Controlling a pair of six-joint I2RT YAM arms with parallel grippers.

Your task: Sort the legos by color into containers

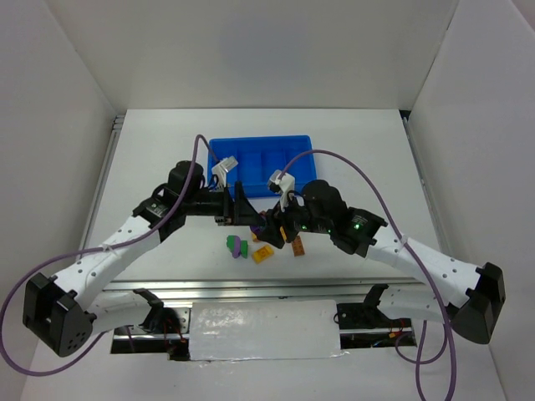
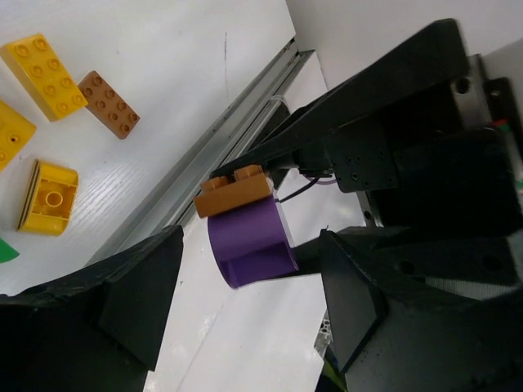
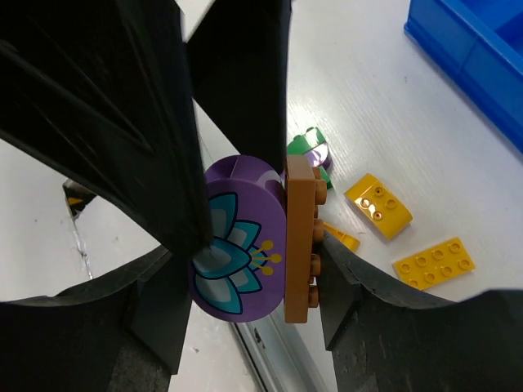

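My right gripper (image 3: 253,278) is shut on a purple round-ended lego with a flower print (image 3: 237,245) that is stuck to a brown plate (image 3: 299,245). It holds the pair above the table. In the left wrist view the purple piece (image 2: 249,241) and brown plate (image 2: 233,192) hang between my left gripper's (image 2: 249,286) open jaws, touching neither finger. In the top view both grippers, left (image 1: 251,213) and right (image 1: 272,224), meet just in front of the blue tray (image 1: 261,156). Loose legos lie below: yellow (image 1: 263,255), brown (image 1: 297,246), green and lilac (image 1: 236,245).
On the table lie a yellow brick (image 2: 42,73), a brown plate (image 2: 109,104), a curved yellow piece (image 3: 378,206) and a yellow plate (image 3: 433,263). A metal rail (image 2: 221,139) runs along the table's front edge. White walls enclose the table.
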